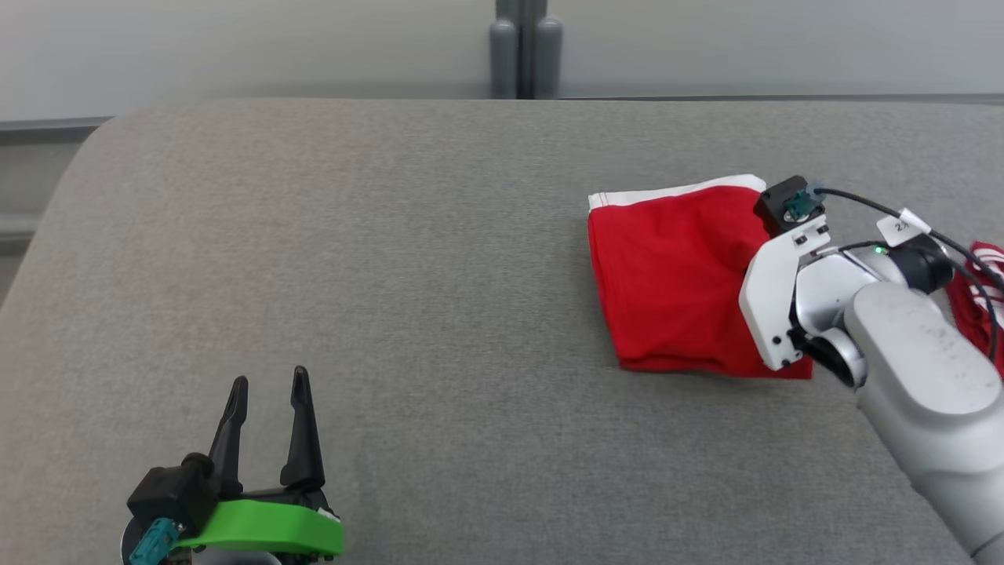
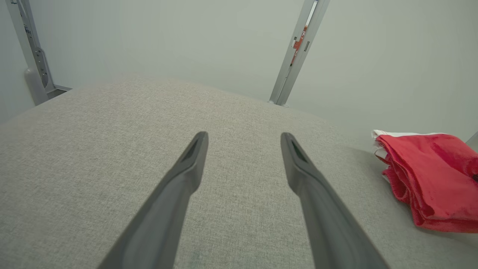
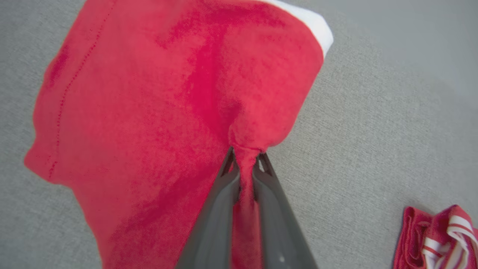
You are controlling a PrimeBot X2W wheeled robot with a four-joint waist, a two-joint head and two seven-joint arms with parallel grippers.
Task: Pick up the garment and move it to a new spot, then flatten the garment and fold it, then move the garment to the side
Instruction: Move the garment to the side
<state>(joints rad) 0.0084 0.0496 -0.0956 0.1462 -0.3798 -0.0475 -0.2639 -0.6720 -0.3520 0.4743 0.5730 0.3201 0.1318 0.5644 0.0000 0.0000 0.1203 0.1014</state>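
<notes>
- Where your right gripper (image 3: 244, 157) met the cloth, its two dark fingers were pressed together on a narrow pinch of the red garment (image 3: 149, 112), and the fabric ran down between them in a tight ridge.
- Around that pinch, the garment rose into a small puckered peak, creases fanning away from the fingertips.
- From the head view, you saw the right arm (image 1: 902, 337) come in from the lower right, its pale wrist covering the garment's right edge, so the fingers themselves were hidden there.
- The garment lay on the right part of the grey fabric surface (image 1: 392, 275), folded into a rough square, with its white band (image 1: 674, 192) along the far edge.
- Just beyond the right arm, a second red cloth with white stripes (image 1: 980, 298) sat crumpled near the right edge of the surface, apart from the garment.
- Your left gripper (image 1: 270, 378) was in the air at the lower left, well apart from the garment, its fingers spread wide over grey fabric and pointing toward the far side of the surface.
- In the left wrist view, the garment showed at the right as stacked folded layers.
- Behind the surface stood a pale wall (image 1: 235, 47) and a grey metal post (image 1: 525, 47).
</notes>
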